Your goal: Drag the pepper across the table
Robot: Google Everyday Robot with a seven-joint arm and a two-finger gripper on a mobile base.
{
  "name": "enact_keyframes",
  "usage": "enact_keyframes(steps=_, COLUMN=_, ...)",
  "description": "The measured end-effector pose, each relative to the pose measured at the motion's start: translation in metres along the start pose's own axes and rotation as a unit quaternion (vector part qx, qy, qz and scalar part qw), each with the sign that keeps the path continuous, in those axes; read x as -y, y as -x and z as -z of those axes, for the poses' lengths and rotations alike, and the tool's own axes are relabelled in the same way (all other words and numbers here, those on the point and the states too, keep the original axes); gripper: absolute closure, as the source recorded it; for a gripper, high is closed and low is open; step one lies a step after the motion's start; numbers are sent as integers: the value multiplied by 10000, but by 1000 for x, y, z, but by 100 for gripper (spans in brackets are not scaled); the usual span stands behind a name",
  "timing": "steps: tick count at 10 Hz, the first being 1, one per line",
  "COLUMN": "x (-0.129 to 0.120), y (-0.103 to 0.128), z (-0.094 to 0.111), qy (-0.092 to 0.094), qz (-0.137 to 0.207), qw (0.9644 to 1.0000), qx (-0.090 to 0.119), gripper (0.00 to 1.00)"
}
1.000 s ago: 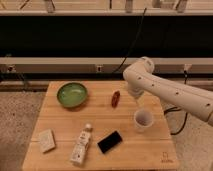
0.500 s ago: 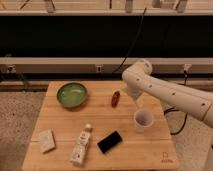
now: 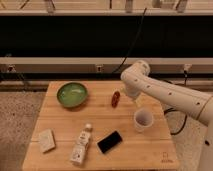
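Observation:
The pepper (image 3: 115,98), small and dark red-brown, lies on the light wooden table (image 3: 60,120) just right of its centre, near the far edge. My white arm reaches in from the right, bends above the table's far edge, and points down. The gripper (image 3: 130,96) hangs at its lower end, close to the right of the pepper and well above the wood. It is open and holds nothing. It does not touch the pepper.
A green bowl (image 3: 72,94) sits at the far left. A white cup (image 3: 143,120) stands right below the gripper's side. A black phone-like slab (image 3: 109,141), a lying bottle (image 3: 81,145) and a tan block (image 3: 47,140) occupy the near half.
The arm's bend has shifted left and lower, bringing the gripper closer to the pepper. The pepper and other objects have not moved.

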State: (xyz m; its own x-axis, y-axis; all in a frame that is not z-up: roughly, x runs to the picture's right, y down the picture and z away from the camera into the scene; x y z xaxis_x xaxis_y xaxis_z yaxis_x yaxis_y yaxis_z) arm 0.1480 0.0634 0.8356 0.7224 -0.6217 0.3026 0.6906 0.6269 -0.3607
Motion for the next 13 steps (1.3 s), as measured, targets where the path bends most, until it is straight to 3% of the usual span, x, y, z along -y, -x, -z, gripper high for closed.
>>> enact_keyframes(steps=13, x=28, y=4, z=-32, qy=-79, qz=843, qw=9959, qx=332, gripper=20)
